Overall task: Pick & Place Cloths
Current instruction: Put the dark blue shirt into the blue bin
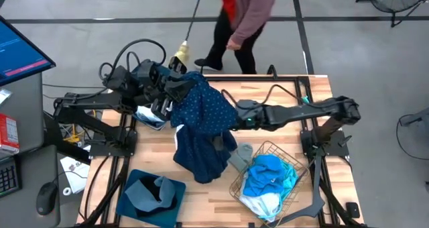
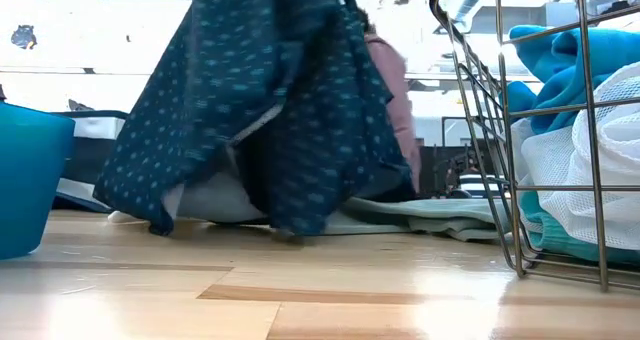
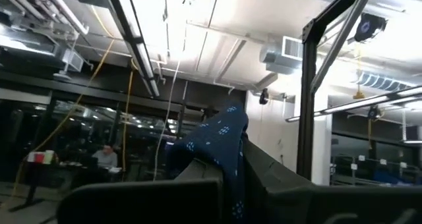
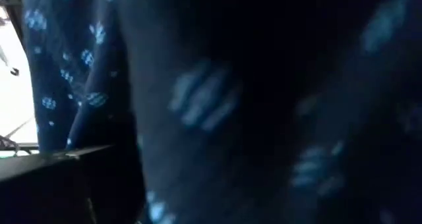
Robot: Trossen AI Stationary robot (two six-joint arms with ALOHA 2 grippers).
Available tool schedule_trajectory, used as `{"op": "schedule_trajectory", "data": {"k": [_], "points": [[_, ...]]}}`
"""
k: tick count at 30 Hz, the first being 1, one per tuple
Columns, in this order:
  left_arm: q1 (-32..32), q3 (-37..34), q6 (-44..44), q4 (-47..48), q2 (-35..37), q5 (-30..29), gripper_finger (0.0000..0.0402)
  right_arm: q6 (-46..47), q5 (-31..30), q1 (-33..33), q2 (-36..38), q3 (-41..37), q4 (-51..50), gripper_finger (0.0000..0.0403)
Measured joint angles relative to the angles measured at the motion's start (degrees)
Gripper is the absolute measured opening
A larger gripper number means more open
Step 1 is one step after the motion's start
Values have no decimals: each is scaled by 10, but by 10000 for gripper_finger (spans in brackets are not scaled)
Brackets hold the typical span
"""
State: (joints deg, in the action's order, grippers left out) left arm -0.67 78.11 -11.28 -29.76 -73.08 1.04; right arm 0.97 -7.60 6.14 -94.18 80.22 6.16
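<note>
Far left, off the bench: desk with a monitor and a mouse.

Left arm comes in from the left edge. Left gripper is up high near the back-left of the bench, jaws pressed together, pinching the top of the navy dotted garment. Left wrist view shows the dotted fabric bunched over the jaws and pointing up at the ceiling.

Front-left of the bench: dark blue fabric bin with a grey cloth inside. Low view catches a teal bin wall at its left edge.

Centre: navy dotted garment hangs from the left gripper and drapes down to the bench. Low view: it hangs like a tent, hem touching the bench, pale cloth lying under and behind it. A grey piece lies on the bench between the garment and the basket.

Right arm reaches from the right edge across the bench; right gripper is buried in the garment's right side. Jaws spread wide; can't tell from the views whether they hold any fabric. Right wrist view is filled with dotted navy cloth right against the lens.

Front-right: wire mesh basket holding a bright cyan cloth on top and a white mesh one below. Low view shows the same, cyan above white behind the wires.

Behind the bench: a person in a mauve top, standing on the floor.
</note>
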Motion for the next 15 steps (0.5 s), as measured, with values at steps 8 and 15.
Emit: {"op": "schedule_trajectory", "data": {"k": [8,15], "points": [[0,0,-58,5,5,49,0,35,7,-11,-80,116,-91,246],[-7,0,-102,72,52,100,0,-13,9,-39,-78,215,-217,22]]}}
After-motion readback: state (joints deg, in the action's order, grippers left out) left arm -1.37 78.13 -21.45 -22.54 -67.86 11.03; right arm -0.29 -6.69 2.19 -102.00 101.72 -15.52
